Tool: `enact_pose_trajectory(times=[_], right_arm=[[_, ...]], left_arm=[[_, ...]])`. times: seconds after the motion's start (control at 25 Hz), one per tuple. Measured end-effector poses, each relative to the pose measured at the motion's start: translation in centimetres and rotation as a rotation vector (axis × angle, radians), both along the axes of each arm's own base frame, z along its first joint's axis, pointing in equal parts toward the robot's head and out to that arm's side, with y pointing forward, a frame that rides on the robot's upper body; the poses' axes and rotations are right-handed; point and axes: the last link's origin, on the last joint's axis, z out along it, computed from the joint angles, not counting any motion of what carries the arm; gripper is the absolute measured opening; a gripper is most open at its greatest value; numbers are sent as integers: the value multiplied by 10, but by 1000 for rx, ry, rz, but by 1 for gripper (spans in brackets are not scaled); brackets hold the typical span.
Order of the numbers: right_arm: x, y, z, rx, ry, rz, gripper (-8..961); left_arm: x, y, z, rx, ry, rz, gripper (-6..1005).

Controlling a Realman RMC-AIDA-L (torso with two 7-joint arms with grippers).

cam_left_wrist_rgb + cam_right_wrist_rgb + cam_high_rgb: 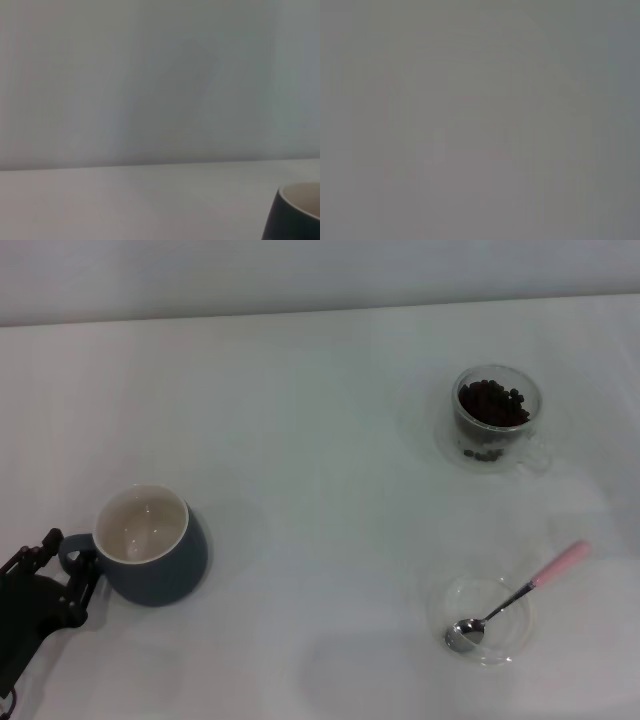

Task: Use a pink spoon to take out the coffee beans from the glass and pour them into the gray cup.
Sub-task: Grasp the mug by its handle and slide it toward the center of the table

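The gray cup (pixel 165 568) stands upright and empty at the near left of the white table; its rim also shows in the left wrist view (pixel 296 212). My left gripper (pixel 66 568) is at the cup's loop handle (pixel 74 556), at the near left corner. The glass (pixel 495 420), full of coffee beans (pixel 493 402), stands at the far right. The pink spoon (pixel 520 592) lies with its metal bowl in a shallow clear glass dish (pixel 505 640) at the near right, with its pink handle pointing away over the rim. My right gripper is out of view.
The white table (pixel 320 440) runs back to a pale wall (pixel 300 270). The right wrist view shows only a blank grey surface.
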Motion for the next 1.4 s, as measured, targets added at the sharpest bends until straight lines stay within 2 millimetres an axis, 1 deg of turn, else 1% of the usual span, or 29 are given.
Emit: enact_pose_trajectory(times=[0.12, 0.36, 0.56, 0.68, 0.88, 1.08, 1.28, 1.4], right_arm=[[0, 0, 0, -1, -1, -2, 751], [0, 1, 0, -2, 0, -5, 751], [1, 1, -1, -3, 1, -9, 751], [1, 1, -2, -4, 3, -10, 751], [1, 1, -3, -6, 6, -11, 751], [1, -1, -4, -7, 8, -14, 751], [2, -1, -4, -8, 8, -15, 751], [1, -1, -5, -10, 7, -13, 751]], left_arm=[[1, 1, 0, 0, 1, -2, 540], [2, 4, -1, -3, 5, -8, 367], [3, 6, -2, -10, 12, -16, 347], [4, 7, -2, -12, 13, -19, 151], [9, 11, -5, -31, 17, -47, 129], [13, 16, -6, -35, 17, -64, 130], [22, 22, -11, -61, 21, -99, 127], [30, 29, -15, -85, 20, -133, 126]])
